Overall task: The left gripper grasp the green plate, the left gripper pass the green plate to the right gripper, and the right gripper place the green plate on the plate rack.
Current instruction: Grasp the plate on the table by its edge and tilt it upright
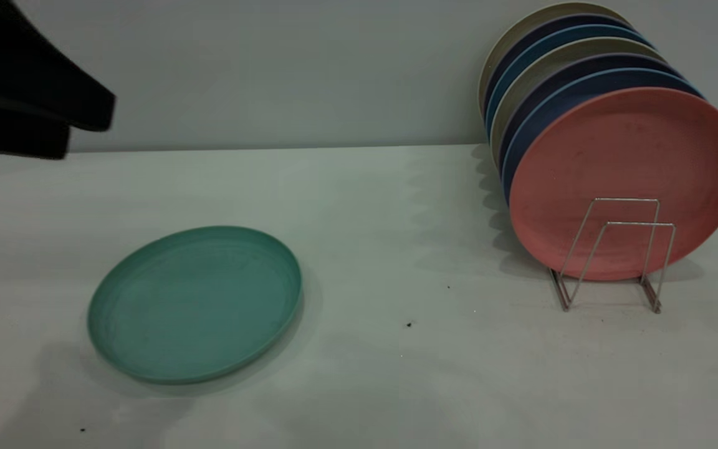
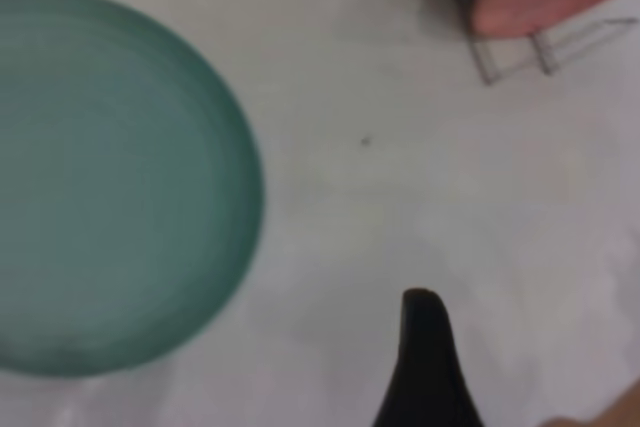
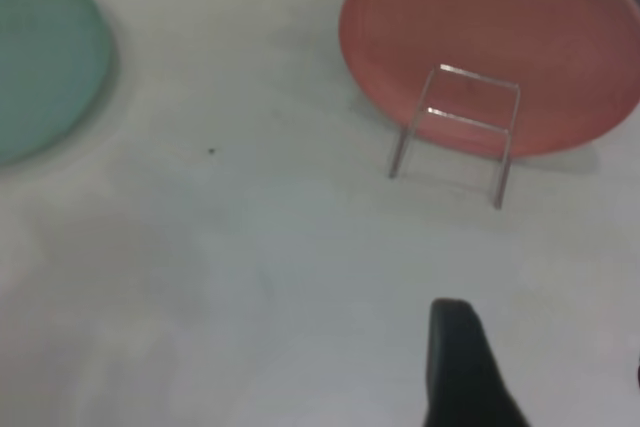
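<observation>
The green plate point(image 1: 196, 304) lies flat on the white table at the front left; it also shows in the left wrist view point(image 2: 110, 182) and the right wrist view point(image 3: 45, 62). The plate rack point(image 1: 614, 255) stands at the right, its front wire loops bare, with a salmon-pink plate point(image 1: 626, 181) leaning right behind them. My left gripper point(image 2: 530, 367) hovers open and empty above the table beside the green plate; one black finger point(image 2: 425, 357) shows. My right gripper point(image 3: 545, 347) hovers open and empty above the table in front of the rack point(image 3: 455, 132).
Behind the pink plate, several dark blue and beige plates point(image 1: 558, 68) stand in a row on the rack. A black part of the left arm point(image 1: 28, 93) hangs at the upper left. A grey wall closes the table's far edge.
</observation>
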`<action>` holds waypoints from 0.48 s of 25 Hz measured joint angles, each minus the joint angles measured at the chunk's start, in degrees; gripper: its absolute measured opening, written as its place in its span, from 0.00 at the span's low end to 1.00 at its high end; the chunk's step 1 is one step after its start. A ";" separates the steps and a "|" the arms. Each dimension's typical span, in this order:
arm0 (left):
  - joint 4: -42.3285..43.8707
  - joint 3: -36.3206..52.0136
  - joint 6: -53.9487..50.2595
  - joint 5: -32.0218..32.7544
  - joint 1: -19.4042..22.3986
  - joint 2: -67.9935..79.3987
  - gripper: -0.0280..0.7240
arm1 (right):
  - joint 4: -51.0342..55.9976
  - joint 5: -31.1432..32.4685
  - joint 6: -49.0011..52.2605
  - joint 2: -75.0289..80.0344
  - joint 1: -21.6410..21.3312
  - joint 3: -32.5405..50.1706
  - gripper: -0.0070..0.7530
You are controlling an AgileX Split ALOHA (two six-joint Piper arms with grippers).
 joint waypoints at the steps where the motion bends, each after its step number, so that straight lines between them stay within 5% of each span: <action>1: -0.37 -1.46 0.11 0.00 0.87 2.34 0.79 | 0.00 -0.54 -0.16 0.70 0.00 0.00 0.58; 12: -1.56 -8.79 3.06 1.36 16.98 24.60 0.77 | 0.17 -4.40 -1.30 5.34 0.00 0.00 0.58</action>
